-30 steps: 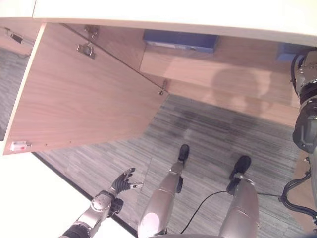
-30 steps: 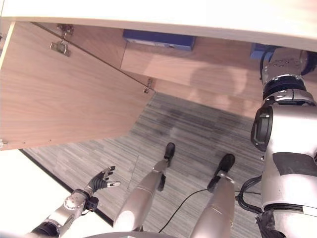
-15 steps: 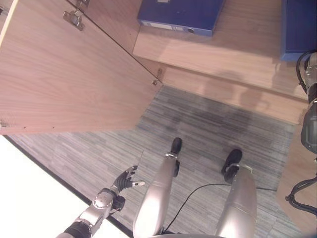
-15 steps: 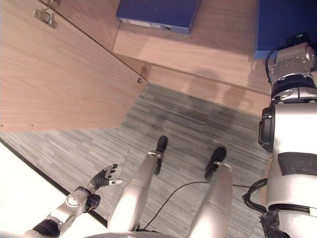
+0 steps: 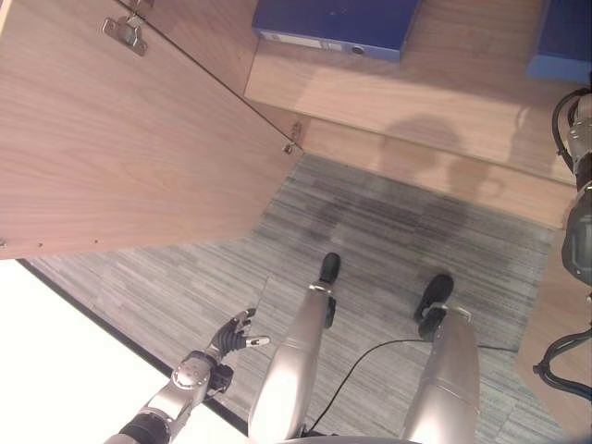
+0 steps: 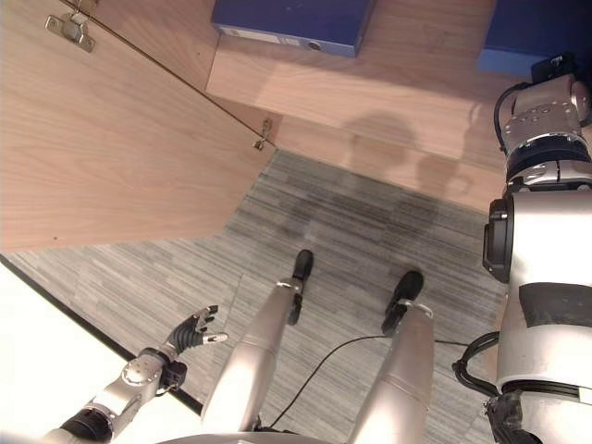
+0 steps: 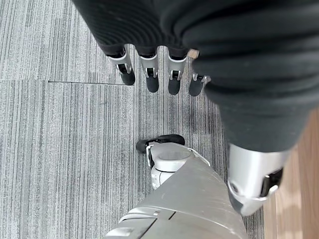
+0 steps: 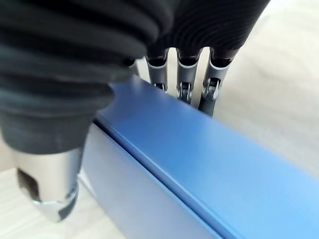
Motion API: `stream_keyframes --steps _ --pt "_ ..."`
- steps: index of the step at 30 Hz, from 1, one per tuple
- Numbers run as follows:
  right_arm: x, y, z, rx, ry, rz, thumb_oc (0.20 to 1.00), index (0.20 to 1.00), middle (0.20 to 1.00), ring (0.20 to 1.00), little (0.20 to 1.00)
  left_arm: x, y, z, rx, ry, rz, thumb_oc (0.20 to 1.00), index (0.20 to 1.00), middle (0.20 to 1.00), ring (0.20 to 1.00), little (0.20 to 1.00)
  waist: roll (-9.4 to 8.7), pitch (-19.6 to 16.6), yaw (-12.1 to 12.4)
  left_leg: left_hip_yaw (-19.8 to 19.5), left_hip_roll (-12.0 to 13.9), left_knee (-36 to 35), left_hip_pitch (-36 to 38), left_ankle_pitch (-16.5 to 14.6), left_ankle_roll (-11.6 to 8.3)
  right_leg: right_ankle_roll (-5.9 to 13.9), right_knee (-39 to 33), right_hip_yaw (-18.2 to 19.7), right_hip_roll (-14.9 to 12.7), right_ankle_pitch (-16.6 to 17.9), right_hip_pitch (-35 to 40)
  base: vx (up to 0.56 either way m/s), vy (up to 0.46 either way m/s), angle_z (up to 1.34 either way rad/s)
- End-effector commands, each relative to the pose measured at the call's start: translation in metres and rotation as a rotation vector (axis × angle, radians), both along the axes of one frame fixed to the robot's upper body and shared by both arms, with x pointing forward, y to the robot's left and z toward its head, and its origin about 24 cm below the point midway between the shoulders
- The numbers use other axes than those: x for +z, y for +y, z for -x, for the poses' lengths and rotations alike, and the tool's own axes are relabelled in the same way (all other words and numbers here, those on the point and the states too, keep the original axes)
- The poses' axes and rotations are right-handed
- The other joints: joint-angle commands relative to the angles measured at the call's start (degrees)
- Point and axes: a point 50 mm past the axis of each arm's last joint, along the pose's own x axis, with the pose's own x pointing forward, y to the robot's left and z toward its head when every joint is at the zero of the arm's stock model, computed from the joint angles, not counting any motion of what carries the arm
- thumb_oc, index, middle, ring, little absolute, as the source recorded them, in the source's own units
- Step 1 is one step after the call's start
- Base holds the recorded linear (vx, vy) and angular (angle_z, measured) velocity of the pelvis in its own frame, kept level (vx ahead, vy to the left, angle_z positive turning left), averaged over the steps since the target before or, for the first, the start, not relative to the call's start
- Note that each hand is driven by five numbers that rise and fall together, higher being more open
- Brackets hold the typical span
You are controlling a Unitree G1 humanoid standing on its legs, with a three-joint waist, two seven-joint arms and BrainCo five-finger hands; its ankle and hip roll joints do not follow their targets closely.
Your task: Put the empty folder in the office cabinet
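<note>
Folder [image 8: 199, 169], the blue one your task concerns, sits against the right robot hand [image 8: 182, 74] over the pale wood of the cabinet shelf [image 5: 462, 83]. In the head views its corner shows at the upper right, on that shelf [image 6: 527, 32].

Compared with a second ago, the head camera has tipped down: the white cabinet top has left the view, and more of the shelf and of a second blue folder [image 5: 338, 23] lying flat on it is visible. In the last half second the right-hand folder shows less. The floor and open cabinet door [image 5: 120, 157] shifted with the camera, not on their own.

You can judge the folder as at or nearly on the shelf, release not confirmed.

Your right robot hand's fingers reach down behind the folder's far edge, thumb on the near face; whether they clamp it, you cannot tell.

Your left robot hand [image 5: 233, 335] hangs low over the grey carpet [image 7: 60, 149], fingers relaxed and apart, holding nothing.
</note>
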Motion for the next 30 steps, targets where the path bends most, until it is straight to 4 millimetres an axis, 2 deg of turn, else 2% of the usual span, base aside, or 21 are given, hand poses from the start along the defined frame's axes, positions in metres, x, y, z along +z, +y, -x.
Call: stream_keyframes --steps 1,6,10,16,17,19,20,21,25,30 --pt "0.051 0.005 0.009 0.011 -0.200 0.109 1.000 1.000 1.000 1.000 1.000 0.002 0.037 0.006 0.086 0.018 -0.063 1.000 1.000 1.000 1.000 1.000 -0.28 -0.50 1.27 2.22 -0.64 -2.57 2.57 -5.47 3.03 4.02 3.49 0.75 3.35 -11.48 8.46 0.00 0.000 0.00" --pt "0.075 0.005 0.016 0.029 -0.247 0.198 1.000 1.000 1.000 1.000 1.000 0.002 0.043 0.008 0.096 0.029 -0.057 1.000 1.000 1.000 1.000 1.000 -0.78 -0.95 1.68 2.12 -0.86 -6.08 5.08 -4.19 2.72 4.10 1.22 -0.04 3.42 -10.64 10.82 0.00 0.000 0.00" --pt "0.076 -0.001 0.019 0.021 -0.201 0.240 1.000 1.000 1.000 1.000 1.000 0.003 0.043 0.006 0.085 0.029 -0.055 1.000 1.000 1.000 1.000 1.000 -0.85 -0.86 1.88 2.07 -0.74 -8.36 6.73 -3.21 2.58 4.20 -0.32 -0.36 3.43 -10.01 12.31 -0.02 -0.005 0.01" --pt "0.045 -0.007 0.012 0.033 -0.140 0.162 1.000 1.000 1.000 1.000 1.000 0.004 0.042 0.002 0.098 0.019 -0.045 1.000 1.000 1.000 1.000 1.000 -0.50 -0.53 1.71 2.27 -0.73 -9.86 7.93 -2.61 2.52 4.10 -2.04 -0.44 3.79 -9.62 13.65 -0.01 -0.001 -0.01" --pt "0.027 -0.004 0.005 0.048 -0.122 0.110 1.000 1.000 1.000 1.000 1.000 0.004 0.039 0.001 0.109 0.018 -0.038 1.000 1.000 1.000 1.000 1.000 -0.38 -0.37 1.46 2.37 -0.68 -10.35 8.34 -2.32 2.49 4.09 -2.65 -0.46 3.89 -9.41 14.13 0.00 0.000 0.00" --pt "0.008 0.002 -0.002 0.064 -0.111 0.040 1.000 1.000 1.000 1.000 1.000 0.004 0.040 0.000 0.119 0.014 -0.041 1.000 1.000 1.000 1.000 1.000 -0.23 -0.22 1.31 2.40 -0.56 -11.17 9.04 -2.05 2.51 4.19 -3.08 -0.45 4.09 -9.24 14.72 0.00 0.000 0.00" --pt "-0.016 0.010 -0.011 0.087 -0.088 -0.033 1.000 1.000 1.000 1.000 1.000 0.003 0.039 -0.001 0.134 0.016 -0.035 1.000 1.000 1.000 1.000 1.000 -0.03 0.05 1.10 2.56 -0.43 -11.94 9.98 -1.79 2.48 4.12 -3.71 -0.53 4.34 -9.17 15.53 -0.02 -0.005 -0.05" --pt "-0.017 0.011 -0.011 0.088 -0.088 -0.035 1.000 1.000 1.000 1.000 1.000 0.003 0.040 0.000 0.135 0.017 -0.037 1.000 1.000 1.000 1.000 1.000 -0.13 0.07 1.07 2.56 -0.40 -12.04 10.14 -1.75 2.48 4.11 -3.80 -0.54 4.37 -9.12 15.67 -0.02 -0.012 -0.09" --pt "-0.060 0.030 -0.022 0.113 -0.050 -0.200 1.000 1.000 1.000 1.000 1.000 0.000 0.037 -0.001 0.157 0.022 -0.021 1.000 1.000 1.000 1.000 1.000 0.38 0.64 0.90 2.44 -0.20 -14.32 12.04 -0.84 2.29 4.12 -5.55 -0.83 4.87 -9.00 17.28 -0.01 -0.010 -0.05" --pt "-0.080 0.041 -0.027 0.125 -0.019 -0.251 1.000 1.000 1.000 1.000 1.000 -0.002 0.035 0.001 0.166 0.035 -0.009 1.000 1.000 1.000 1.000 1.000 0.57 0.99 0.76 2.02 0.02 -16.15 13.38 0.09 2.08 4.08 -6.52 -1.07 4.95 -8.75 18.27 -0.02 -0.027 -0.05"
